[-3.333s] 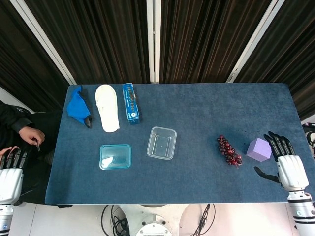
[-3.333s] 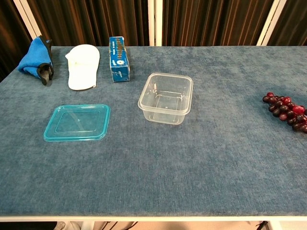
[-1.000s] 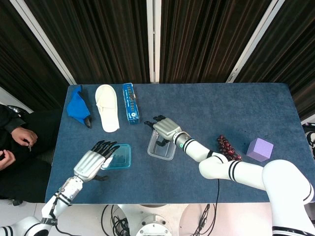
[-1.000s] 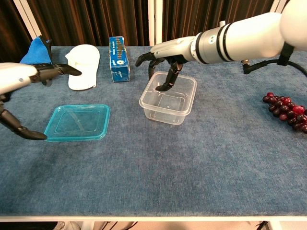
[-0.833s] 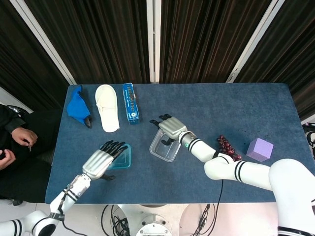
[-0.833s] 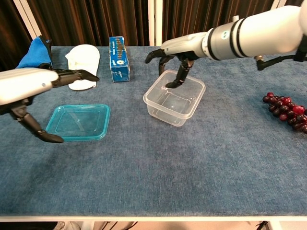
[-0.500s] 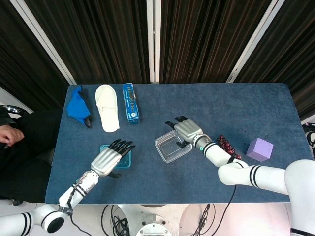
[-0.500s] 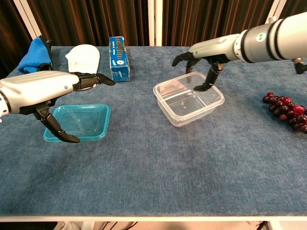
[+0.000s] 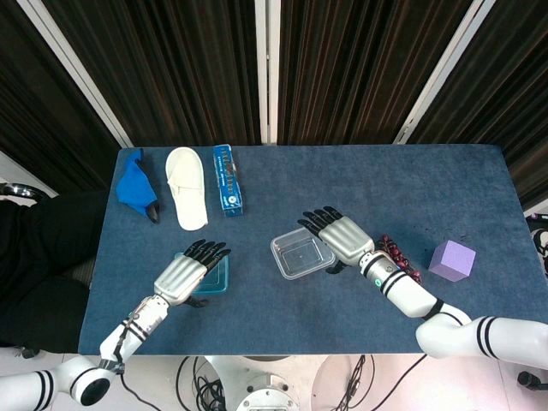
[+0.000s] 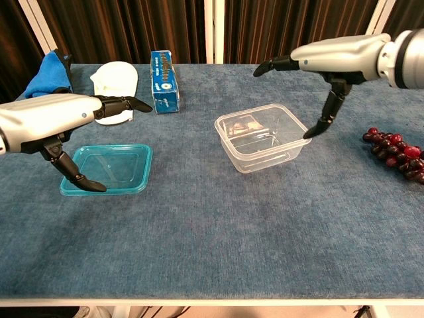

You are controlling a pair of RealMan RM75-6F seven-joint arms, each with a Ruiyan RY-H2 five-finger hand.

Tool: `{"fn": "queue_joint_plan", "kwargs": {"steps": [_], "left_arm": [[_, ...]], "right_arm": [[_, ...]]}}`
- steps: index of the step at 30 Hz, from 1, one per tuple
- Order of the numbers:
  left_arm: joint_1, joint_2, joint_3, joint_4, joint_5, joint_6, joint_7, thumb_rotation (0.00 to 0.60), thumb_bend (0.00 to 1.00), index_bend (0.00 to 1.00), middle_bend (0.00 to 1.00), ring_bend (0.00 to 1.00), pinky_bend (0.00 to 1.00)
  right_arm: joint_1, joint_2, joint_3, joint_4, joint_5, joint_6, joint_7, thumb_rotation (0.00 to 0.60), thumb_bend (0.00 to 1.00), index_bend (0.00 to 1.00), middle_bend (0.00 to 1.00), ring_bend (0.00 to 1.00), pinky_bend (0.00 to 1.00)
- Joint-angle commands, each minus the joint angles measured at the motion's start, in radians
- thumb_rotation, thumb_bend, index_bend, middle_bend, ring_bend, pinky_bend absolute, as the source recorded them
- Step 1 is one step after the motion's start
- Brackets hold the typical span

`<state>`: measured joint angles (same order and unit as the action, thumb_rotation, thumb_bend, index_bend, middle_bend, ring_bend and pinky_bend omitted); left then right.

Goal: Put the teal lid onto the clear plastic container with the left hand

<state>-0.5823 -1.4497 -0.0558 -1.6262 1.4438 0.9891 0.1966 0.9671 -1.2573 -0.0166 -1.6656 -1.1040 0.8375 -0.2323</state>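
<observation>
The teal lid [image 9: 219,277] [image 10: 114,169] lies flat on the blue table [image 10: 218,232], left of centre. My left hand [image 9: 181,276] [image 10: 46,119] hovers over its left part, open, fingers spread; the thumb reaches down to the lid's front left edge. The clear plastic container [image 9: 301,255] [image 10: 262,137] stands upright and turned at an angle near the middle. My right hand [image 9: 345,240] [image 10: 334,56] is open above its right side, with the thumb pointing down close beside the container's right corner. Neither hand holds anything.
A bunch of dark red grapes [image 9: 398,257] [image 10: 397,151] and a purple cube [image 9: 451,259] lie to the right. At the back left are a blue cloth [image 9: 135,187], a white slipper [image 9: 187,199] and a blue box [image 9: 227,178] [image 10: 164,81].
The right hand pulled the container rightward and turned it, then lifted out of it and drew off to the right. The left hand came in over the lid.
</observation>
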Motion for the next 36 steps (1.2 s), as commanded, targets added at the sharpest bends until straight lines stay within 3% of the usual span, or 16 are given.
{"fn": "queue_joint_plan", "kwargs": {"steps": [1,6,9,13,24,29,36], "left_arm": [[-0.001,-0.002,0.002,-0.003,0.003,0.005,-0.001,0.6,0.0,0.02,0.01,0.0,0.0],[0.001,0.005,0.008,-0.011,0.005,0.014,-0.009,0.6,0.0,0.02,0.01,0.0,0.0],[0.0,0.009,0.008,-0.01,0.001,0.018,-0.008,0.6,0.0,0.02,0.01,0.0,0.0],[0.002,0.013,0.008,-0.016,0.007,0.032,-0.015,0.6,0.0,0.02,0.01,0.0,0.0],[-0.01,0.03,0.005,-0.001,0.009,0.03,-0.028,0.6,0.0,0.02,0.01,0.0,0.0],[-0.042,0.029,-0.005,0.03,0.002,-0.015,-0.05,0.6,0.0,0.02,0.01,0.0,0.0],[-0.093,0.005,-0.021,0.062,-0.083,-0.114,-0.007,0.6,0.0,0.02,0.01,0.0,0.0]], "right_arm": [[-0.033,-0.042,-0.017,0.011,-0.027,0.031,-0.057,0.6,0.0,0.0,0.0,0.0,0.0],[-0.041,-0.148,0.006,0.08,-0.003,0.06,-0.135,0.6,0.0,0.0,0.0,0.0,0.0],[-0.045,-0.233,0.037,0.145,-0.006,0.103,-0.174,0.6,0.0,0.0,0.0,0.0,0.0],[-0.02,-0.326,0.087,0.222,0.025,0.075,-0.191,0.6,0.0,0.0,0.0,0.0,0.0],[0.044,-0.461,0.17,0.343,0.093,0.025,-0.269,0.6,0.0,0.0,0.0,0.0,0.0],[0.02,-0.419,0.166,0.273,0.059,0.046,-0.247,0.6,0.0,0.0,0.0,0.0,0.0],[-0.094,-0.191,0.14,0.053,-0.089,0.182,-0.153,0.6,0.0,0.0,0.0,0.0,0.0]]}}
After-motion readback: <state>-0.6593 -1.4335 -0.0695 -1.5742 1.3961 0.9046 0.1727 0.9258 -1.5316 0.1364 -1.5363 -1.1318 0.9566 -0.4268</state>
